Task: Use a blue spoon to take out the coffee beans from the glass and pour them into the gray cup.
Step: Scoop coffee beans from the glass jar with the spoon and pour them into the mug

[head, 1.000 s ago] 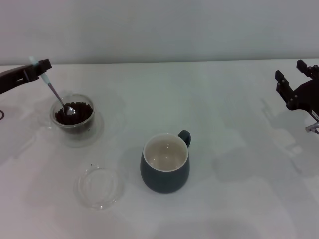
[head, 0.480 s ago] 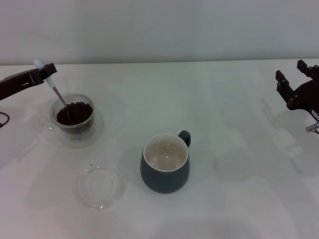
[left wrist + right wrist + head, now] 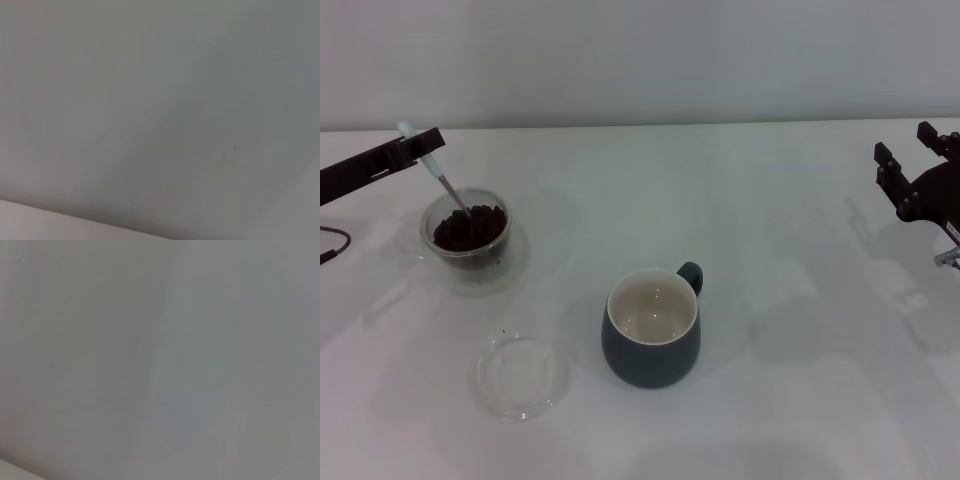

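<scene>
The spoon point(image 3: 442, 172) has a thin shiny metal neck and a pale blue handle with a smooth, plastic-like look. The glass point(image 3: 466, 238) is clear and glossy, its thick rim catching light, and the coffee beans point(image 3: 470, 228) inside look dark with a faint sheen. The cup point(image 3: 652, 328) is glazed ceramic, smooth dark blue-gray outside and cream inside. The saucer point(image 3: 521, 376) is clear, shiny glass. The table point(image 3: 790, 300) is white, smooth and matt.

Looks like a lab/test bench: bare white table point(image 3: 800, 400) against plain grey-white wall point(image 3: 640, 60), w/ only a few staged props.
</scene>
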`<state>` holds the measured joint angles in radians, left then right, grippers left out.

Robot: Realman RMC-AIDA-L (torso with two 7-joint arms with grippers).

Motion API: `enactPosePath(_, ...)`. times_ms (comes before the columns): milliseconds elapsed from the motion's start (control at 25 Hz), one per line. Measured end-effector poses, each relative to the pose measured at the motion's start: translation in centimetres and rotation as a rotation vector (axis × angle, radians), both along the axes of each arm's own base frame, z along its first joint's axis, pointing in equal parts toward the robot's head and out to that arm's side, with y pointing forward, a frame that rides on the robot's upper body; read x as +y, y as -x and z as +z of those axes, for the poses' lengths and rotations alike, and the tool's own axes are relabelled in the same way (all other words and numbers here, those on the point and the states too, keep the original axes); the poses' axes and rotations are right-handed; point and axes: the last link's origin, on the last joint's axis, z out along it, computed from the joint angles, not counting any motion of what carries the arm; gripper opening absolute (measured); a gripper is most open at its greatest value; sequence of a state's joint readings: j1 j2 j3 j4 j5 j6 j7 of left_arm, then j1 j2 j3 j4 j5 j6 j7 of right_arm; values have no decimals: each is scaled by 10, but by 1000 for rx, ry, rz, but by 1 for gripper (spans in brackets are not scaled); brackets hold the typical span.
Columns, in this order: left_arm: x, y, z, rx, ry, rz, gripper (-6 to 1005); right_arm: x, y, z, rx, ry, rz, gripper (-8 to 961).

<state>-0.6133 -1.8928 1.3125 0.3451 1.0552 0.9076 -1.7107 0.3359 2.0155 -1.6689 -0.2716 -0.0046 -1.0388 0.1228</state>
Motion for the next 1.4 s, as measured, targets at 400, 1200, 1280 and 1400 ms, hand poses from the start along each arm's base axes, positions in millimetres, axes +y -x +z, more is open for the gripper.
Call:
enactPosePath(400, -8, 7, -1, -104, 1, 72, 128, -2, -3, 0, -2, 3, -10, 560)
enactPosePath(1200, -42, 36, 13, -358, -78, 191, 127, 4, 0, 1, -14, 2, 0, 561)
enactPosePath(1280, -46, 38, 15, -379, -89, 192, 128, 4, 1, 1, -14, 1, 1, 561)
enactPosePath(1400, -51, 41, 18, -407, -102, 194, 128, 4, 1, 1, -14, 1, 1, 561)
